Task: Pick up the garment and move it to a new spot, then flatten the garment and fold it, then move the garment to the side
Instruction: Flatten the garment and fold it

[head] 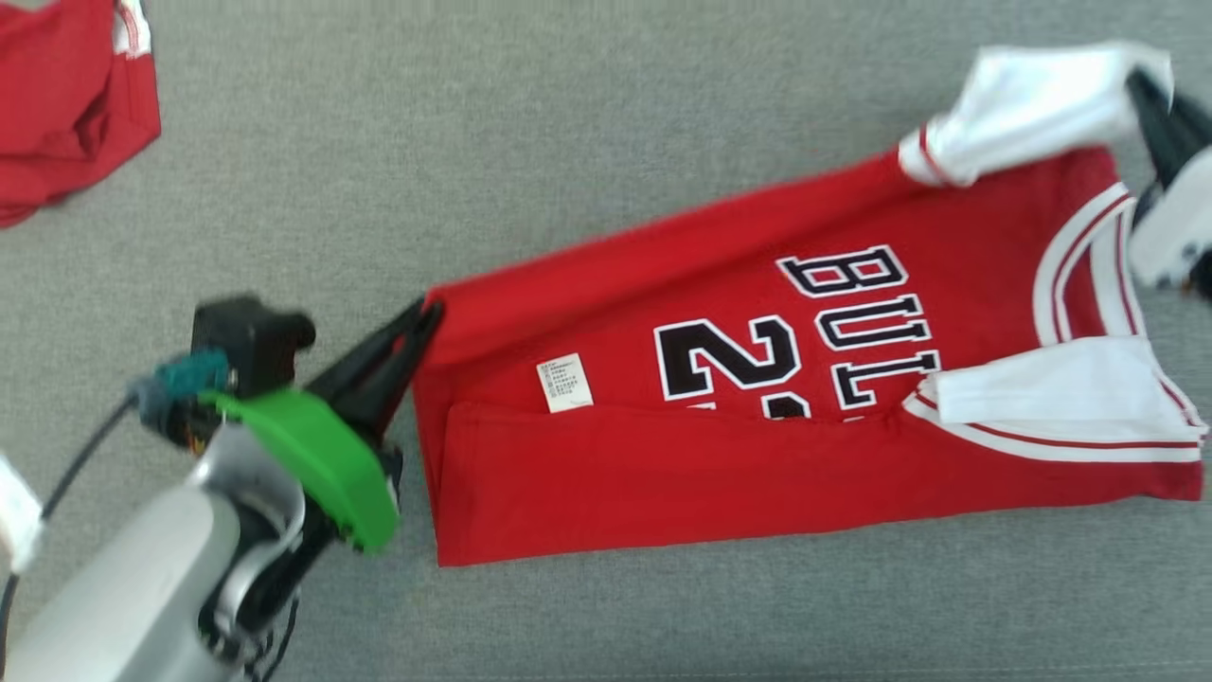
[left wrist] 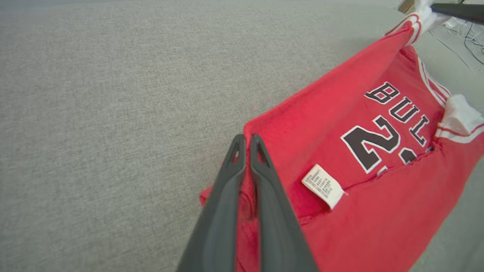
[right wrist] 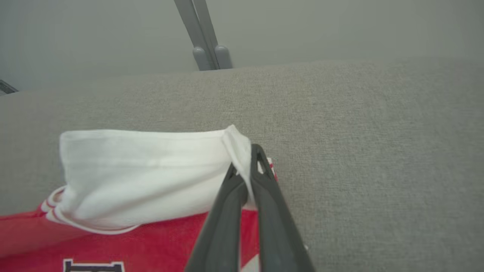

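Note:
The garment point(head: 757, 417) is a red jersey with white sleeves and black lettering, lying lengthwise across the grey fabric surface with its near long edge folded over the middle. My left gripper point(head: 428, 317) is shut on the far hem corner of the garment point(left wrist: 302, 151), red cloth pinched between its fingers point(left wrist: 264, 177). My right gripper point(head: 1141, 85) is shut on the white far sleeve point(head: 1032, 104) at the shoulder end. In the right wrist view the white sleeve point(right wrist: 143, 177) hangs bunched from the dark fingers point(right wrist: 264, 189). The far long edge runs slightly raised between both grips.
A second red garment point(head: 66, 104) lies crumpled at the far left corner. The grey fabric surface point(head: 568, 123) stretches open beyond the jersey and in front of it. Grey metal legs point(right wrist: 206, 45) stand past the surface's far edge. A white label point(head: 565, 382) shows near the hem.

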{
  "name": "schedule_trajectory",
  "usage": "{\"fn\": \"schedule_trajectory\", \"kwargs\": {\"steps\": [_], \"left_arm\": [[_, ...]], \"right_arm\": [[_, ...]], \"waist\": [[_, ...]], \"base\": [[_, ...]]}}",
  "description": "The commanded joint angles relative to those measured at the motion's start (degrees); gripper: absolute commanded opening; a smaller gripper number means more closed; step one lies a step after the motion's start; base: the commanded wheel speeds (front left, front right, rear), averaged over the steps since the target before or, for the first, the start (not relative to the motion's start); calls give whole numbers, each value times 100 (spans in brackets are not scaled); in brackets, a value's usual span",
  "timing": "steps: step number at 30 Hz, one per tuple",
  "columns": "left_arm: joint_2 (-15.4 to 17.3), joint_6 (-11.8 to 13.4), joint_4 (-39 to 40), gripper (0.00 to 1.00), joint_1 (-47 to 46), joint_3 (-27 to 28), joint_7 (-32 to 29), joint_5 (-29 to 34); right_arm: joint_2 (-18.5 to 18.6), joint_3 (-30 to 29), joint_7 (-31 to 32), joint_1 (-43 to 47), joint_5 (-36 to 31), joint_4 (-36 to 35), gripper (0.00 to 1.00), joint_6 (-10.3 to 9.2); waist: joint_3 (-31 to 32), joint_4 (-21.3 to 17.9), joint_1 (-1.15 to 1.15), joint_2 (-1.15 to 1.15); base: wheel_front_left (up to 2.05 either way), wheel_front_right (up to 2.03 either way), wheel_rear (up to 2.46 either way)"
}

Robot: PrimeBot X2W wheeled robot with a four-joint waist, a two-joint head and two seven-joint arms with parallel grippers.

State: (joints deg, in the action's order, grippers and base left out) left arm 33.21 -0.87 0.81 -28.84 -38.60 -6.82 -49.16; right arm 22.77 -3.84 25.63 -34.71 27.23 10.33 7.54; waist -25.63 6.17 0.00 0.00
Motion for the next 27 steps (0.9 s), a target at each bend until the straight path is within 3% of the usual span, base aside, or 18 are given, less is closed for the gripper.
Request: {"fn": "schedule_trajectory", "kwargs": {"steps": [1,4,5,6,7,10,15,19,23,27], "left_arm": [[170,149,152,0,339,15,65,77],[289,418,452,0,904,-7,115,-29],[335,534,479,18,1072,-16,135,-32],[358,567,501,88,1199,-62,122,-26],[326,623,494,100,1315,-51,202,-54],[256,805,359,100,1516,-30,592,206],[14,1522,389,100,1989,147,1772,829],[-259,1885,420,100,2346,375,2161,1204],[-754,1906,488,100,2493,719,2205,1758],[-1319,1709,478,100,2755,1139,2200,2294]], "right_arm": [[-23,-51,47,436,89,-243,0,-10],[-146,-181,139,1188,180,-624,0,-10],[-210,-188,196,1440,161,-683,0,-10],[-256,-166,221,1613,140,-750,39,-10],[-321,-225,215,1755,110,-789,100,-10],[-398,-287,239,2085,-73,-793,100,-9],[-533,-399,273,2236,-14,-994,100,-7],[-557,-471,443,2093,-159,-872,100,-7],[-480,-502,626,1781,-423,-390,100,-7],[-497,-364,856,1525,-593,276,100,-7]], "waist": [[515,-373,0,0],[631,-514,0,0],[675,-557,0,0],[699,-582,0,0],[718,-607,0,0],[784,-666,0,0],[849,-727,0,0],[789,-604,0,0],[676,-330,0,0],[646,-55,0,0]], "base": [[0,0,0],[0,0,0],[0,0,0],[0,0,0],[0,0,0],[0,0,0],[0,0,0],[0,0,0],[0,0,0],[0,0,0]]}}
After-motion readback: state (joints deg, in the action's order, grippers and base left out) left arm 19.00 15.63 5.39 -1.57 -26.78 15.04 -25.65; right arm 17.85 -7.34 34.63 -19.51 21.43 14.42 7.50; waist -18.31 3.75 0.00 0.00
